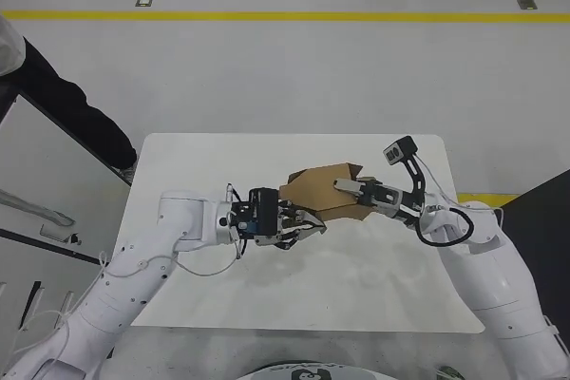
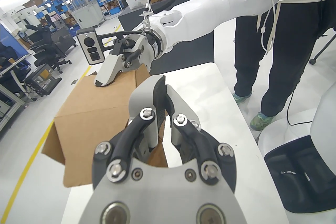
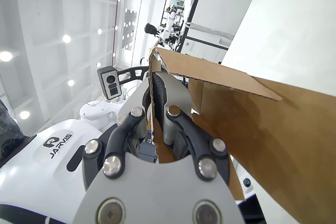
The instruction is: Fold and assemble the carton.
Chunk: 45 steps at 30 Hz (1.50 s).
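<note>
carton (image 1: pixel 321 190) mid tabletop (image 1: pixel 380 285), nearer far edge. left gripper (image 2: pixel 160 89) clamped on its flap; right gripper (image 3: pixel 155 83) pinching opposite wall edge.

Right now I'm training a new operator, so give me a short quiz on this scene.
1. True or false: the left gripper hangs free of the brown carton.
2. The right gripper is: A shut on a carton edge, B open above the carton, C holding tape.
3. Fill in: the carton is held over the ___ table.
Key: 1 false; 2 A; 3 white.
</note>
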Each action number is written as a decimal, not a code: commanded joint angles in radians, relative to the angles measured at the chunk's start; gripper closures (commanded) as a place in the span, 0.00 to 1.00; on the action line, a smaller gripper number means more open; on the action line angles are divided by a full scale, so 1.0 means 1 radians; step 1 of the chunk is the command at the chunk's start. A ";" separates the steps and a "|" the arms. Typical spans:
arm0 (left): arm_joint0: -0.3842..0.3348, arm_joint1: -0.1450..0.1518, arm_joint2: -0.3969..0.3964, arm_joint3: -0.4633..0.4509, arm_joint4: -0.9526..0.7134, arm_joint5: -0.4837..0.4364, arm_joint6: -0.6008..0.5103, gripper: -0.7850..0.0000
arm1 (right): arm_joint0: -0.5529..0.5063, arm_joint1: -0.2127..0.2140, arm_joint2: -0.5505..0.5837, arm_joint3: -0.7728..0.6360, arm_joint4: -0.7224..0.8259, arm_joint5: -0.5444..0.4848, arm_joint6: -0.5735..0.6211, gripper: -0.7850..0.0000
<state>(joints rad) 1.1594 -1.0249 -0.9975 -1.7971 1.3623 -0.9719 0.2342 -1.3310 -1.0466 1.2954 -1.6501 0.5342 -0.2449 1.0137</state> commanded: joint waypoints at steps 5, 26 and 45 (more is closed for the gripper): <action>0.002 0.003 -0.026 0.018 -0.006 0.009 0.007 1.00 | -0.009 0.002 0.019 0.008 0.015 -0.012 0.010 1.00; 0.046 0.016 -0.095 0.024 -0.013 0.021 0.024 1.00 | -0.013 0.006 0.042 0.037 0.145 -0.048 0.211 1.00; 0.030 0.020 -0.128 0.048 0.024 0.031 0.034 1.00 | -0.003 0.013 0.025 0.047 0.118 -0.029 0.312 1.00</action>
<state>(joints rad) 1.1901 -1.0048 -1.1243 -1.7511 1.3845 -0.9428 0.2660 -1.3352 -1.0335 1.3225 -1.6047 0.6512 -0.2741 1.3215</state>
